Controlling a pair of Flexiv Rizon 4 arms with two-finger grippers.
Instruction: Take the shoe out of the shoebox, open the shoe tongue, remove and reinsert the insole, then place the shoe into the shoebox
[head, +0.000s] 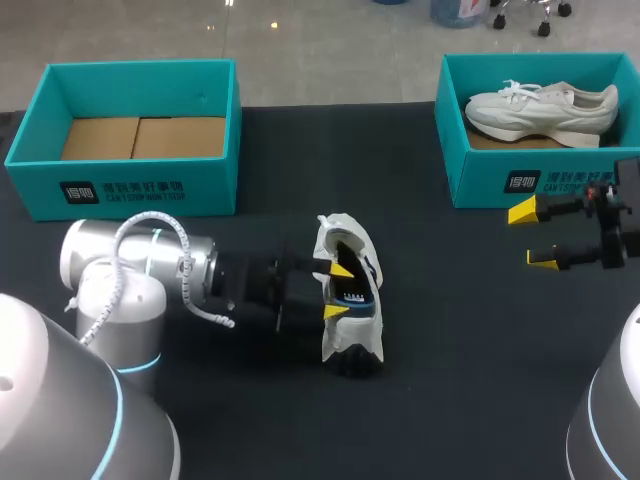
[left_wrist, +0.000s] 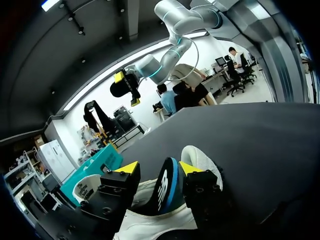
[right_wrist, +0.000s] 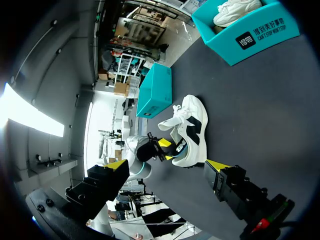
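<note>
Insole removal in hand: left gripper (head: 338, 289) spread, straddling blue-edged insole (left_wrist: 167, 186) standing up out of shoe (head: 350, 345) on worktop (head: 470, 350). Next, probably: pinch insole, draw clear. Right gripper (head: 533, 236) apart, well away.

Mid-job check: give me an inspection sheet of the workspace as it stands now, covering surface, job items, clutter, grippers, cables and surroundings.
Surface: dark table, flat.
Job's things: black-and-white shoe stands on its sole mid-table, out of any box. The left shoebox holds no shoe and its cardboard floor shows.
Clutter: right shoebox holds a white shoe; nothing else seen.
Grippers: left gripper is at the shoe's opening, and its grip cannot be judged. The right gripper is open and empty, in front of the right shoebox.
Cables: white coiled cable loops over the left arm's wrist, away from the shoe.
Surroundings: a room with people, desks, chairs and shelves.
</note>
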